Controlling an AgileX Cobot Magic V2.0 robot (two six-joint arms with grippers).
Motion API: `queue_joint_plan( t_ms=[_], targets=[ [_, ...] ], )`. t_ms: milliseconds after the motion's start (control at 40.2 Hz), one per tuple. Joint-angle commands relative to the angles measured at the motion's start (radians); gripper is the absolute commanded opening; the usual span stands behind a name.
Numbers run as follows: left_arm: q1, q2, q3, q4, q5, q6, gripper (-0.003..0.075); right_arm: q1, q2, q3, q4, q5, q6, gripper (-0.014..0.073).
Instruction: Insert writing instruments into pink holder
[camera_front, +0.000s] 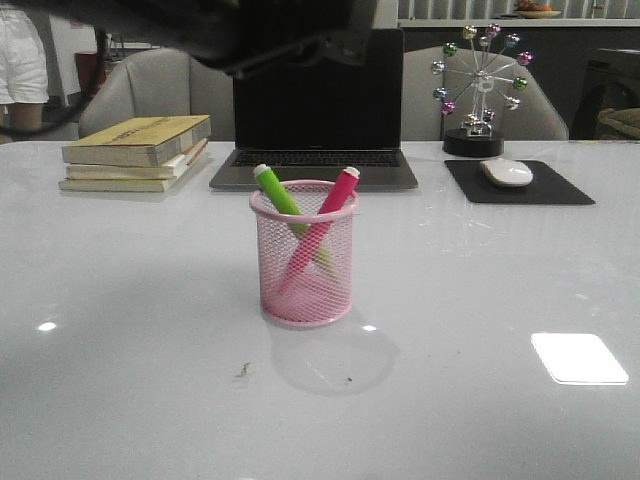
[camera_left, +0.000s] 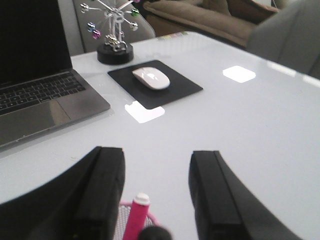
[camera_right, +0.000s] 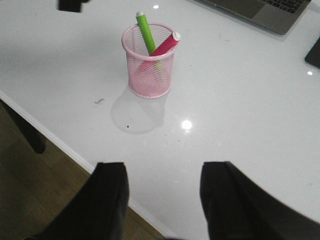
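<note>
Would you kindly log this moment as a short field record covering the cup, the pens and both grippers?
pink holder: upright on the white table, in front of the laptop
green marker: inside the holder, leaning left
pink marker: inside the holder, leaning right, crossing the green one
left gripper: open, empty, above the holder
right gripper: open, empty, over the table's near edge

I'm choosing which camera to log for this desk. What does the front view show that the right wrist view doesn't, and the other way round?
Only the front view shows the stack of books, the ferris-wheel ornament and the mouse on its pad. Only the right wrist view shows the open right gripper, holding nothing, and the table edge with floor beyond. Both show the pink holder with the green marker and pink marker crossed inside it, plus the laptop.
</note>
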Motion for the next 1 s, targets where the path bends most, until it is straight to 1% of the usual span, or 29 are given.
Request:
queue_joint_plan(
  t_ms=[0,249,348,522,647,821,970],
  targets=[
    [-0.008,-0.174,-0.033,0.062,0.168,-0.005,0.0384,-0.003,0.001,-0.029,-0.01,-0.07,-0.008,0.0444],
    [-0.008,-0.471,-0.029,0.06,0.595,-0.005,0.0384,-0.003,0.001,-0.029,-0.01,-0.07,-0.008,0.0444],
    [-0.008,-0.563,0.01,0.045,0.688,-0.005,0.0384,-0.003,0.001,-0.029,-0.01,-0.07,-0.008,0.0444],
    [-0.008,-0.72,0.133,0.042,0.75,-0.005,0.0384,-0.003,0.001,-0.029,-0.01,-0.069,-0.008,0.0444],
    [-0.008,-0.829,0.226,0.042,0.753,-0.005,0.0384,-0.003,0.001,-0.029,-0.01,-0.066,-0.008,0.0444],
    [-0.008,-0.904,0.297,0.042,0.753,-0.005,0.0384,-0.003,0.001,-0.029,-0.01,-0.05,-0.008,0.0444],
    [-0.008,-0.909,0.327,0.054,0.758,-0.005,0.0384,-0.003,0.001,-0.029,-0.01,-0.03,-0.008,0.0444]
  ],
)
